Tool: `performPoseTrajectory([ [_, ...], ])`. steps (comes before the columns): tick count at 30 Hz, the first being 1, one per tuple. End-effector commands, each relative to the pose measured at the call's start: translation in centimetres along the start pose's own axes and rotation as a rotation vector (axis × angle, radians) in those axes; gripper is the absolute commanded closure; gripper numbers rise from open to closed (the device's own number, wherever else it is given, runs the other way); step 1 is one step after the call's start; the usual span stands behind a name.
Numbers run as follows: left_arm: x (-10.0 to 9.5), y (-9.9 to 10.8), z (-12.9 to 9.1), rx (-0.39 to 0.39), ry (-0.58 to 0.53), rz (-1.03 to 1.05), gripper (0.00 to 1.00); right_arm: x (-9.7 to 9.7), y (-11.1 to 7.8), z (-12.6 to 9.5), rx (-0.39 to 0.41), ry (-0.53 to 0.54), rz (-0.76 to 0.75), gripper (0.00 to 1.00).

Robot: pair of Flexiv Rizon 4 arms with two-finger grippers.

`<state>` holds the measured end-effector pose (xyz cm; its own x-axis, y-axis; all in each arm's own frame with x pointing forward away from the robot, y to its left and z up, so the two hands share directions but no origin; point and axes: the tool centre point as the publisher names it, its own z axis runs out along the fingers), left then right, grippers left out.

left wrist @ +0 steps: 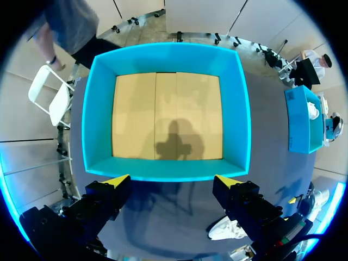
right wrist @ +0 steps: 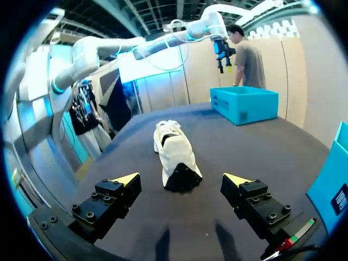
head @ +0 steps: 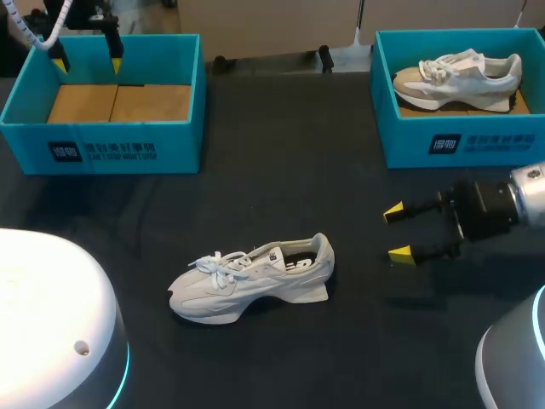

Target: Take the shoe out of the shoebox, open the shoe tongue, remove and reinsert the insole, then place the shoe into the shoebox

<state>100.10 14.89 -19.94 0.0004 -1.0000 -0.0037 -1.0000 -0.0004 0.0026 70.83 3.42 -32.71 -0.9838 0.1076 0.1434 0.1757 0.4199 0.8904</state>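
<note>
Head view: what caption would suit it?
White lace-up sneaker on black table, right gripper's open yellow-tipped fingers facing its heel.

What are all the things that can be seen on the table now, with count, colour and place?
Table: one, black, under everything.
Boxes: two, teal; empty box at far left, other box at far right.
Shoes: two, white and grey; loose shoe upright in the middle, second shoe inside the other box.
Grippers: two, black with yellow tips, both open; left gripper above the empty box, right gripper beside the loose shoe's heel, apart from it.
</note>
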Motion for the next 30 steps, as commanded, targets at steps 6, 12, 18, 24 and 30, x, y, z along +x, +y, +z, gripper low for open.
performPoseTrajectory([
  [6, 0.0, 0.0, 0.1, 0.001, 0.002, 0.0, 0.0, -1.4, -1.4, 1.8, 0.004, -0.006, -0.062, 0.0],
  [12, 0.0, 0.0, 0.1, 0.001, 0.002, 0.0, 0.0, -1.6, -1.9, 2.1, -0.03, 0.007, -0.088, 0.0],
  [18, 0.0, 0.0, 0.1, 0.001, 0.002, 0.0, 0.0, -1.6, -1.9, 2.1, -0.03, 0.007, -0.088, 0.0],
  [24, 0.0, 0.0, 0.1, 0.001, 0.002, 0.0, 0.0, -1.9, -3.0, 3.7, -0.066, 0.038, -0.093, 0.0],
  [30, 0.0, 0.0, 0.1, 0.001, 0.002, 0.0, 0.0, -1.8, -3.1, 5.7, -0.063, 0.057, -0.093, 0.0],
])
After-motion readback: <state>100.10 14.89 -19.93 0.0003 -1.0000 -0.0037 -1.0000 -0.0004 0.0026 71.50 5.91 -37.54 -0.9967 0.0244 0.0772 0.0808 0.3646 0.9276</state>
